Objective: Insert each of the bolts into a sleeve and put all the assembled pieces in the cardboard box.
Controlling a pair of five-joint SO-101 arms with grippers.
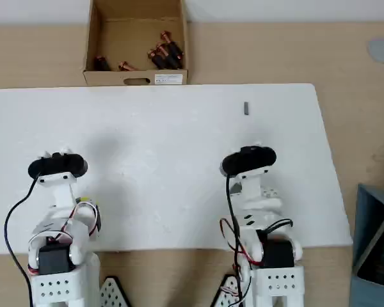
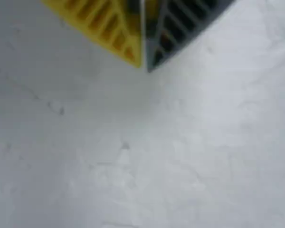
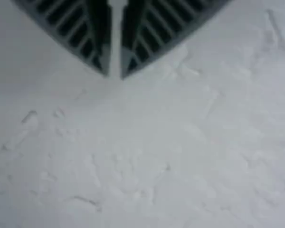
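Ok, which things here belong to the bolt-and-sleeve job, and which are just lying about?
Job: cardboard box; assembled pieces inside it; small dark piece alone on the white mat; left tool; right tool.
Lying about: grey disc on the table; dark bin at its edge.

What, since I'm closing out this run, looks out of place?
One small dark piece lies alone on the white mat, near its far edge, outside the cardboard box that holds the other pieces.
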